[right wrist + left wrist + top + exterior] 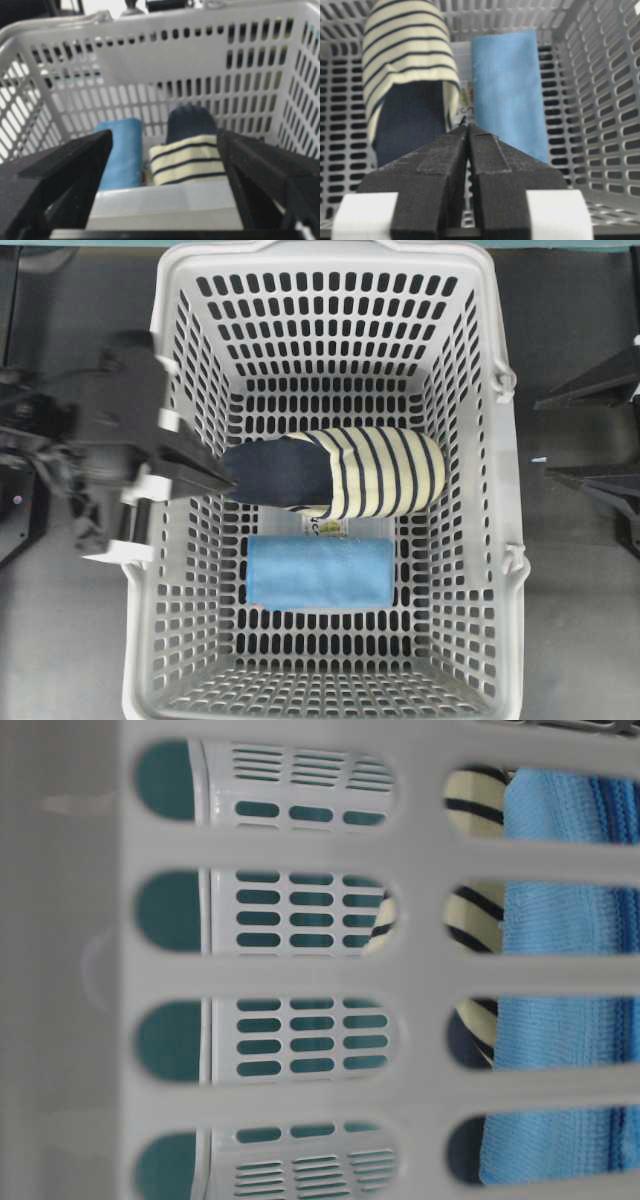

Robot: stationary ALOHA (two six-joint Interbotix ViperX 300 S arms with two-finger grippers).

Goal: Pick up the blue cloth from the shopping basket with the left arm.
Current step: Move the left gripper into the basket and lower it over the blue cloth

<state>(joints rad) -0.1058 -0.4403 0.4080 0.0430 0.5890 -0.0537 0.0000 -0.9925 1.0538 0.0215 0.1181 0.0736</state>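
Note:
The blue cloth (318,572) lies folded on the floor of the grey shopping basket (330,254), towards its near side. It also shows in the left wrist view (507,85), the right wrist view (120,150) and the table-level view (560,1020). My left gripper (226,480) is shut and empty. It reaches over the basket's left wall, above the navy end of the striped bundle. In the left wrist view its tip (468,127) points between the bundle and the cloth. My right gripper (545,437) is open and empty outside the basket's right wall (165,137).
A cream-and-navy striped bundle (380,472) lies across the basket's middle, just beyond the cloth; it also shows in the left wrist view (405,55). A small printed label (325,528) lies between them. The basket walls (610,100) rise on all sides.

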